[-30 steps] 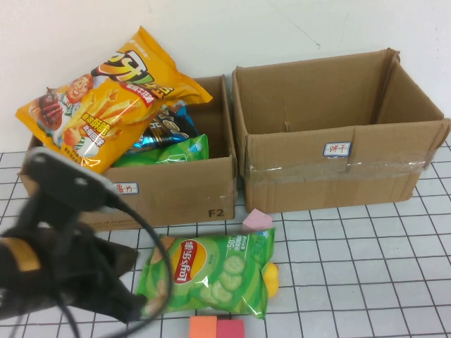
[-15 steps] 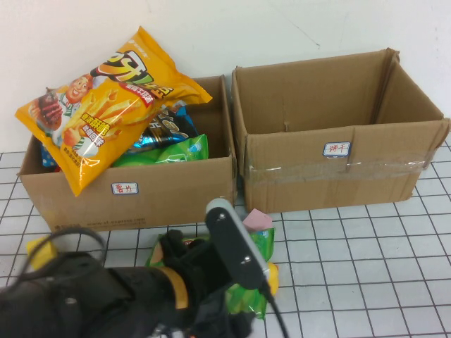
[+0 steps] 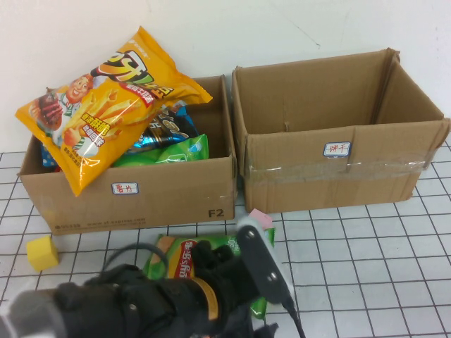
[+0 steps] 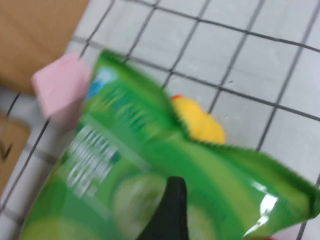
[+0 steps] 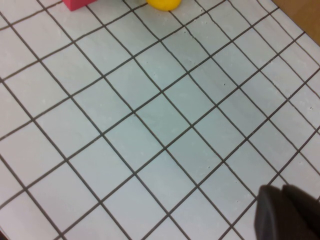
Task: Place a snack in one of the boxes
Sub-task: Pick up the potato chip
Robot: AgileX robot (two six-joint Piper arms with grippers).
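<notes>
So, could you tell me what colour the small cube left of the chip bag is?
Yellow cube; high view.

Left arm (image 3: pixel 162 303) hides most of green chip bag (image 3: pixel 180 257); wrist view blurred.

A green foil bag of cucumber-flavour crisps (image 3: pixel 184 262) lies flat on the gridded table, directly beneath the left gripper (image 4: pixel 167 212). Beyond the gripper stand two open brown cardboard boxes: the left box (image 3: pixel 141 190) heaped with snack bags, the right box (image 3: pixel 338 165) bare inside.
</notes>
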